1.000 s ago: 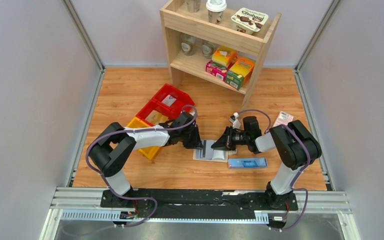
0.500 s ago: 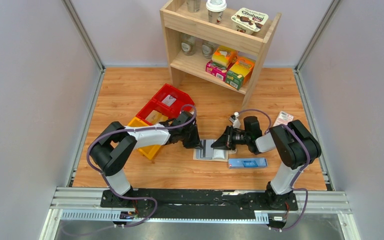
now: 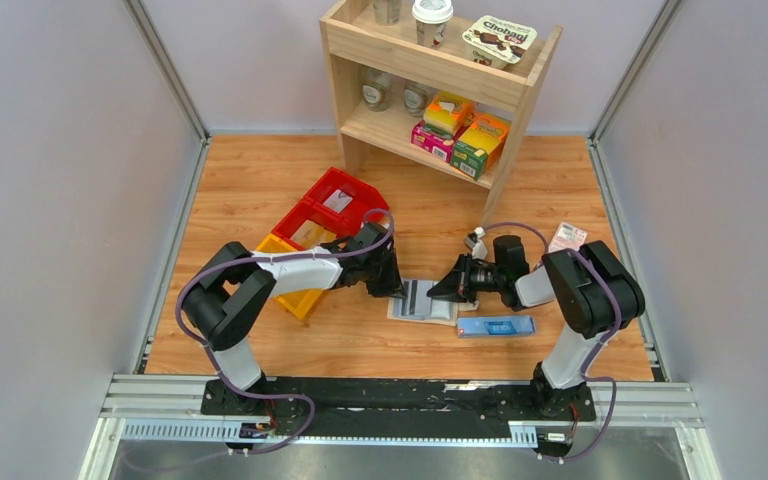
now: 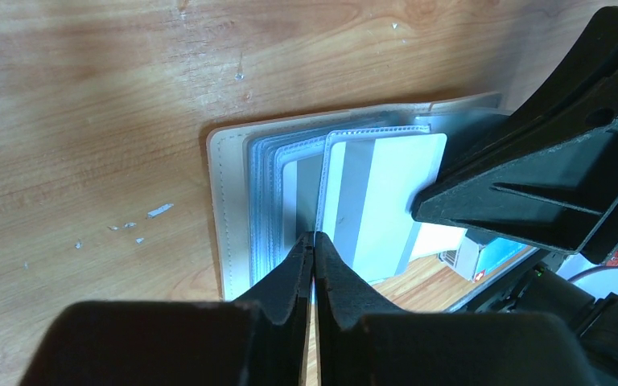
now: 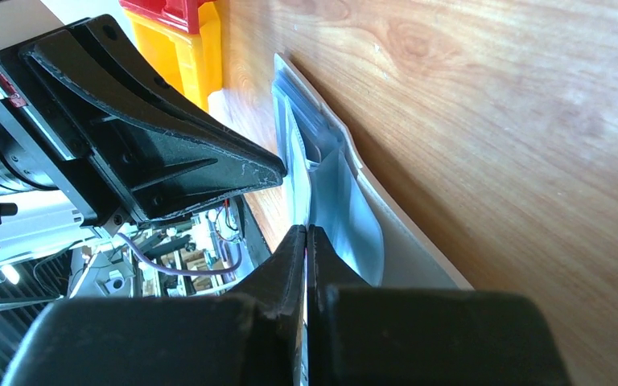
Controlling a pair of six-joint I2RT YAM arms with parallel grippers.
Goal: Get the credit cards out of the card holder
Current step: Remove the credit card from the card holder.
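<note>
Open card holder (image 4: 227,201), left gripper (image 4: 314,244) pinching its clear sleeve (image 4: 269,193), right gripper's (image 5: 306,233) jaws pressed together at the striped card (image 4: 378,185)

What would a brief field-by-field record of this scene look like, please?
Card holder: cream-beige bifold wallet lying open on the wooden table
Inside: clear plastic sleeves fanned out
Card: white plastic card with grey stripe on top of the sleeves
Left end effector: shut, pinching a sleeve edge
Right end effector: shut, apparently on the card's far edge
Nearby: long narrow blue box beside the wallet; red plastic bin behind the left arm
</note>
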